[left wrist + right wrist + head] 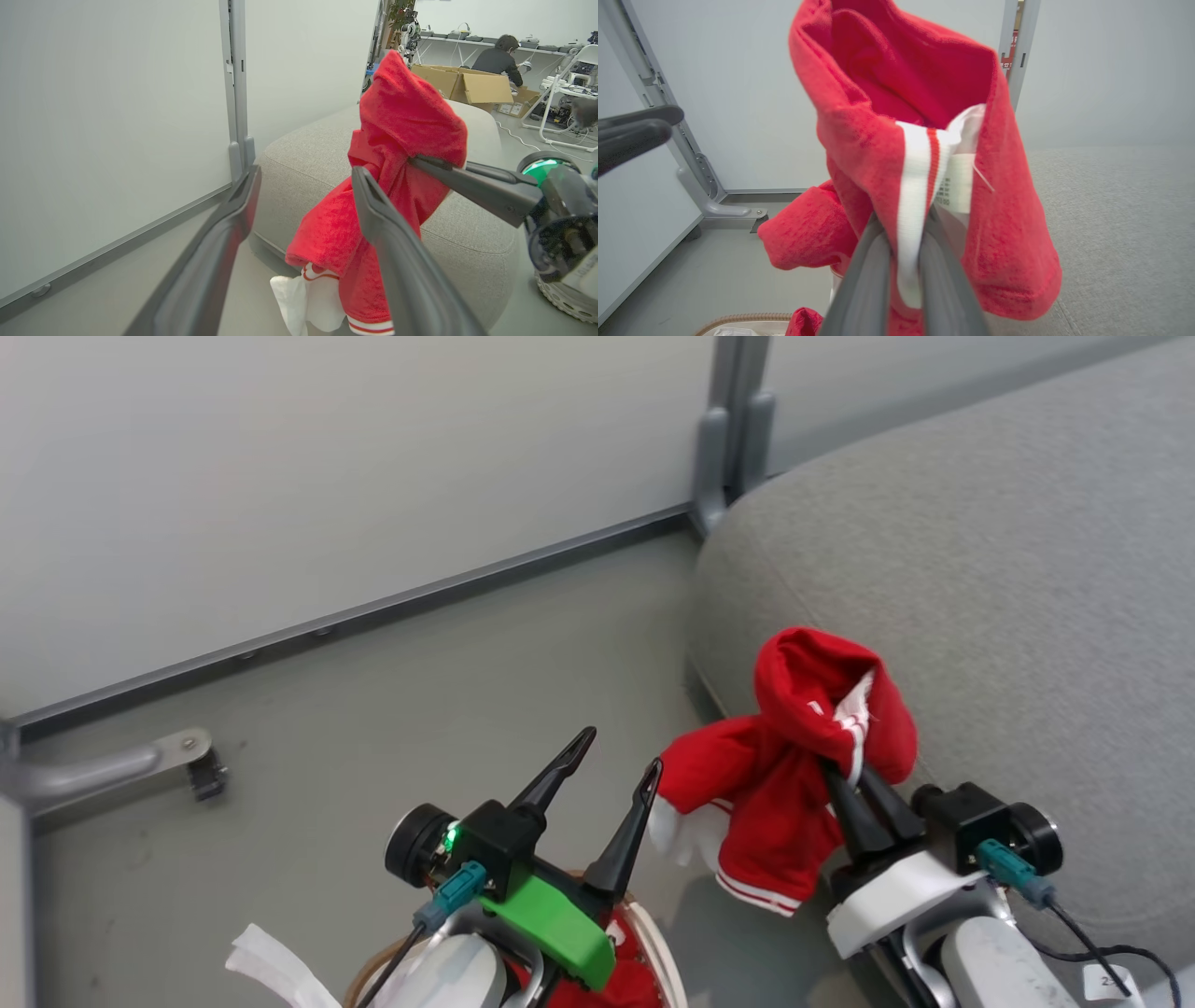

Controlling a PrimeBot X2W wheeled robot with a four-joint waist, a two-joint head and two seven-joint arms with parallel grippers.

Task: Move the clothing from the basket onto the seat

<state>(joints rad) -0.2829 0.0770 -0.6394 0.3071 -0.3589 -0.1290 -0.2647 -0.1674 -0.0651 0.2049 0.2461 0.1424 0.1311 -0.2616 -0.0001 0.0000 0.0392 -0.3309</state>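
Right gripper [845, 779]: jaws narrow, clamped on a white-and-red striped band and neck label of the red-and-white garment [794, 747], as the right wrist view confirms [903, 224].

Garment position: held in the air at the edge of the seat [980, 569], near its rounded corner and above the floor [420, 691]. It is out of the basket [665, 961].

Orientation: long axis roughly upright. A bunched red fold rises above the fingers. The striped hem and a white part point down toward the floor, beside the seat's side wall.

Left gripper [621, 751]: jaws wide apart, nothing between them, raised over the basket. One fingertip is just beside the garment's lower sleeve; contact cannot be told.

Basket: at the bottom edge of the head view, with more red fabric [635, 980] inside.
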